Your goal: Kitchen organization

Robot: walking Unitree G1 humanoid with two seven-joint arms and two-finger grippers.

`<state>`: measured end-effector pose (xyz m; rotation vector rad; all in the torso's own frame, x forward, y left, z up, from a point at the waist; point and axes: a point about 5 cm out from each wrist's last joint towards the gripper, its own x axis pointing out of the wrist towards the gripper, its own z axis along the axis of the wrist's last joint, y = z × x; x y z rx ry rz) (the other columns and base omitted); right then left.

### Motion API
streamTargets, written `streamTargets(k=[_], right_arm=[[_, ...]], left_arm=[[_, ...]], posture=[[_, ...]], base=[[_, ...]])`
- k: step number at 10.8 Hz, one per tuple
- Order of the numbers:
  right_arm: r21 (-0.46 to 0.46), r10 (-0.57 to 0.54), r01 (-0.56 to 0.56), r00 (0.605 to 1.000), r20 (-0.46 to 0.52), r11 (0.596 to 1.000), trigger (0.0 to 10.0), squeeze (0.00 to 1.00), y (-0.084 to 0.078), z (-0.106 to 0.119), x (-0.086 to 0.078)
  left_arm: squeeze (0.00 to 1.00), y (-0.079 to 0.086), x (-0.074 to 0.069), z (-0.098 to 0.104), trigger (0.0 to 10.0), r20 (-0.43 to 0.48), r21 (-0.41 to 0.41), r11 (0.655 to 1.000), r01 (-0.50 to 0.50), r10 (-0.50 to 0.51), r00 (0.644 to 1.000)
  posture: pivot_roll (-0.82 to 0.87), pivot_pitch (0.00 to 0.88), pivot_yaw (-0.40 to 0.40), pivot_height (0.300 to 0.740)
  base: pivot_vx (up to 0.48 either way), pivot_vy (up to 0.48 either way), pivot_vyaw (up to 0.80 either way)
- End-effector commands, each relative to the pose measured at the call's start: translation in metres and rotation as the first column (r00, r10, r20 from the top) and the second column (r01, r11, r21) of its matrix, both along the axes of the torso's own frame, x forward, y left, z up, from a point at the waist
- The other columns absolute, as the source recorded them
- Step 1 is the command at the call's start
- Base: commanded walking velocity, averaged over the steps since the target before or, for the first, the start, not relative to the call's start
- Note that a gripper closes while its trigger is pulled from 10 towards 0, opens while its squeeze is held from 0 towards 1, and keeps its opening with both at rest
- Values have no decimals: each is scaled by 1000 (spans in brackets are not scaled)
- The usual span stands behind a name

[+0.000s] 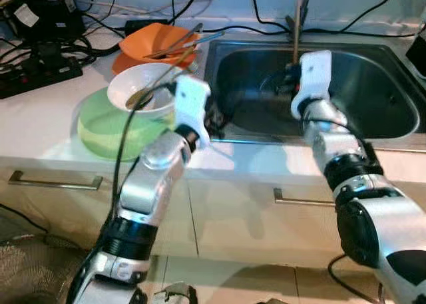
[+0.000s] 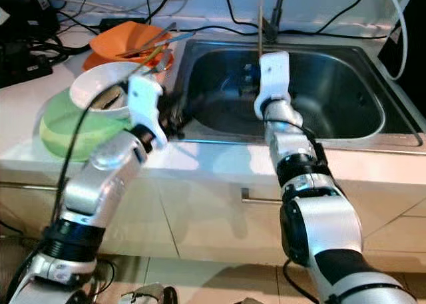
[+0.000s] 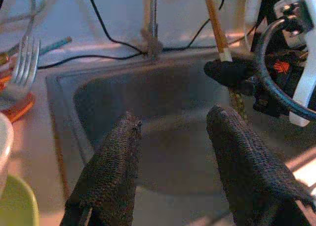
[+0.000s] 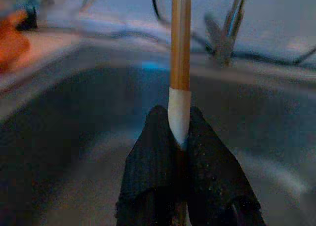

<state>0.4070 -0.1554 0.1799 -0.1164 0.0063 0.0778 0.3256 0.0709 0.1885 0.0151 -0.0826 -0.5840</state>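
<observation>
head views: right gripper over the steel sink, fingers pinched on a chopstick that stands upright above them. stick is wood-brown with a pale band partway along. left gripper sits at the sink's near-left rim, apart from the right one. just behind the left arm, on the counter: white bowl nested in a green bowl, orange dish beyond with utensils across it. cables run along the back wall, power strip at far left.

left wrist view: left fingers spread wide, nothing between them, open basin ahead. right gripper and its stick ahead to one side. fork by the orange dish.

right wrist view: both pads pressed on the chopstick's white band; brown shaft rises straight. tap just past it, basin wall all round, room below.
</observation>
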Motion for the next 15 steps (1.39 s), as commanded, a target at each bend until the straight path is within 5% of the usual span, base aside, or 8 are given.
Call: streamTargets(k=[1, 6, 7, 8, 13, 14, 15], right_arm=[[8, -5, 5, 1000, -18, 1000, 10000, 0, 0, -3, 0], [-27, -32, 29, 993, -116, 999, 10000, 0, -7, -24, -5], [-31, -31, 28, 992, -123, 999, 10000, 71, -7, -25, -5], [-17, -35, 33, 991, -132, 999, 10000, 1000, -6, -26, -5], [-41, -39, 34, 992, -117, 999, 10000, 1000, -8, -22, -4], [-58, -40, 34, 994, -103, 998, 10000, 647, -8, -20, -3], [-34, -17, 16, 1000, -26, 999, 10000, 0, -5, -6, 0]], left_arm=[[0, -4, -1, -15, 10000, -18, 57, 998, 0, 1, 1000], [0, -8, -2, -37, 10000, -48, 91, 996, -19, 23, 999], [0, -8, -2, -38, 10000, -49, 90, 996, -18, 23, 999], [0, -8, -3, -38, 10000, -48, 90, 996, -19, 24, 999], [0, -9, -3, -40, 10000, -46, 91, 996, -19, 24, 999], [0, -10, -3, -39, 10000, -43, 89, 996, -20, 24, 999], [0, -10, -3, -37, 10000, -18, 91, 995, -30, 32, 999]], posture=[[104, 0, 27, 740], [114, 0, 14, 740], [116, 0, 14, 740], [123, 0, 11, 740], [116, 5, 9, 740], [115, 9, 9, 740], [111, 14, 11, 740]], base=[[0, 0, 0], [0, 0, 0], [0, 0, 0], [0, 0, 0], [0, 0, 0], [0, 0, 0], [0, 0, 0]])
